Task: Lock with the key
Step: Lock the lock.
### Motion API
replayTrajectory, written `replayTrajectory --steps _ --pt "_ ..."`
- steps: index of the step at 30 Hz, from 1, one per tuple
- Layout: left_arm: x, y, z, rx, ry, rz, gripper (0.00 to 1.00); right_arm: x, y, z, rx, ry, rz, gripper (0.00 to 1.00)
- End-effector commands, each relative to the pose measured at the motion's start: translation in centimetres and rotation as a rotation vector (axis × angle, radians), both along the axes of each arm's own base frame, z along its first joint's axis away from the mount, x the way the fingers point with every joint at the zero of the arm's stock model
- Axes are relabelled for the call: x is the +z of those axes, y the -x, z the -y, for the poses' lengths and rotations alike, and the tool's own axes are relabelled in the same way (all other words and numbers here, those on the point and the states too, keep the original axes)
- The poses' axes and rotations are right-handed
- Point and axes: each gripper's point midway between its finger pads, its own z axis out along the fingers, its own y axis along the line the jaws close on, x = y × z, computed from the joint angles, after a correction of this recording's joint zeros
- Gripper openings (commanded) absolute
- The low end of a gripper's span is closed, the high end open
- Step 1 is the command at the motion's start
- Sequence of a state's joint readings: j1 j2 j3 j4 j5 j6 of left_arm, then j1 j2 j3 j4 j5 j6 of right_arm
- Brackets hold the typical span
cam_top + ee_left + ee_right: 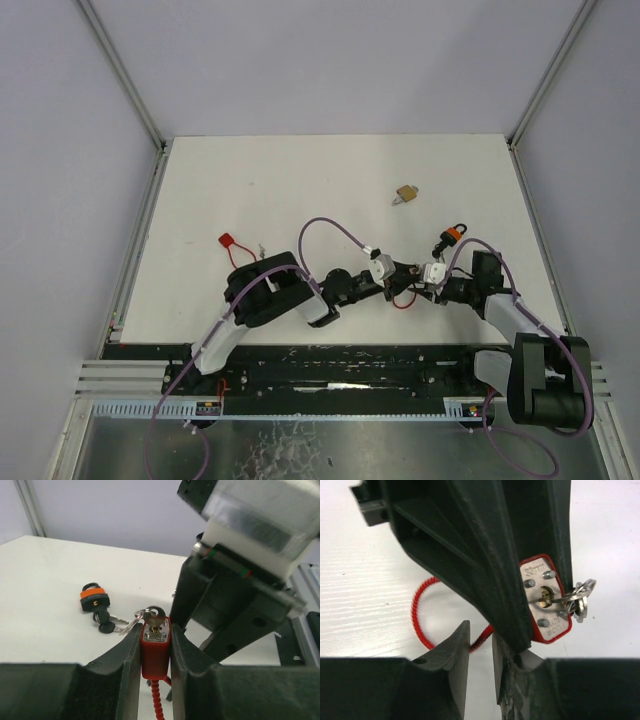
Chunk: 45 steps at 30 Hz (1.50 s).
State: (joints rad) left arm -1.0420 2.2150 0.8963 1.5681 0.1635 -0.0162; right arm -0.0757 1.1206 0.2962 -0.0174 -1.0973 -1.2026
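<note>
My left gripper (156,630) is shut on a red padlock (155,655), gripping its body by the sides. The key (155,617) sits in the keyhole with its ring hanging beside it. The lock's red cable shackle (417,620) loops down to the table. My right gripper (481,635) stands just in front of the lock (547,605), its jaws a small way apart. The cable passes behind the gap at the tips, and the jaws hold nothing. The key (570,600) lies to the right of the right gripper's fingers. In the top view both grippers meet near the table's front middle (410,278).
An orange-and-black padlock (95,600) with keys lies on the white table (300,190) just beyond the grippers. A brass padlock (406,193) lies further back. A small red item (228,240) with a key lies at the left.
</note>
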Motion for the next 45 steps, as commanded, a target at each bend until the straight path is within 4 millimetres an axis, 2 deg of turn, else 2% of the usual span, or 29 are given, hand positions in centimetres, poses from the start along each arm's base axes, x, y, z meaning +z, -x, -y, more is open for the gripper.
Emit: replayTrajectory --steps 1,5,12,16,20,24,27,30,31,32,35,39,45 --pt "-4.7 -0.4 -1.2 0.055 -0.101 0.007 0.00 5.0 0.4 -2.1 0.165 -0.124 0.158 0.32" --pt "-4.7 -0.5 -1.2 0.061 -0.100 0.009 0.00 5.5 0.6 -1.7 0.168 -0.113 0.179 0.36" --pt "-4.4 -0.3 -1.2 0.055 -0.091 0.015 0.00 5.9 0.4 -0.8 0.143 -0.074 0.163 0.37" --pt "-4.0 -0.2 -1.2 0.045 -0.086 0.020 0.00 7.6 0.2 0.7 0.139 0.005 0.187 0.38" --pt "-3.7 -0.1 -1.3 0.046 -0.089 0.034 0.00 9.7 1.1 1.3 0.169 0.046 0.248 0.39" --pt "-3.5 0.3 -1.4 0.028 -0.096 0.057 0.00 9.7 1.1 1.3 0.191 0.069 0.291 0.44" --pt "-3.3 0.4 -1.4 0.021 -0.101 0.069 0.00 10.0 1.2 1.2 0.282 0.121 0.308 0.47" --pt "-3.3 0.8 -1.3 0.001 -0.113 0.075 0.00 10.3 1.1 1.4 0.398 0.154 0.284 0.77" --pt "-3.4 0.8 -1.3 -0.001 -0.116 0.073 0.00 10.6 1.2 1.2 0.427 0.139 0.279 0.96" --pt "-3.4 0.9 -1.2 -0.008 -0.118 0.074 0.00 11.0 1.0 1.0 0.438 0.112 0.277 0.99" --pt "-3.5 1.0 -1.1 -0.017 -0.129 0.076 0.00 10.9 1.4 0.1 0.430 0.014 0.282 1.00" --pt "-3.7 1.2 -1.0 -0.032 -0.144 0.074 0.00 9.2 1.2 0.6 0.402 0.078 0.291 1.00" --pt "-3.9 1.5 -0.9 -0.047 -0.159 0.075 0.00 9.3 0.7 0.4 0.421 0.112 0.339 1.00"
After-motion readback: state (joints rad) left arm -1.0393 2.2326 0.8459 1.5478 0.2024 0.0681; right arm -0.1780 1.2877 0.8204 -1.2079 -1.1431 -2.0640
